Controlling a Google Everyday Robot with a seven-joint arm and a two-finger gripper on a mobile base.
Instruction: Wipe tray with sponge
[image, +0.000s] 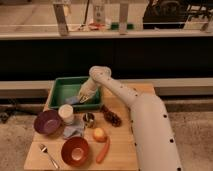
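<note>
A green tray (62, 88) sits at the back left of the wooden table. My gripper (81, 97) reaches down into the tray near its front right part, at the end of the white arm (120, 92). A pale blue sponge (73, 100) lies in the tray's front, right at the gripper tip and touching it or nearly so.
In front of the tray stand a white cup (65, 113), a purple bowl (47, 121), a small metal cup (88, 119), a crumpled blue cloth (73, 131), an orange bowl (75, 150), a fork (48, 155), an apple (100, 134), a carrot (103, 150) and dark grapes (112, 116).
</note>
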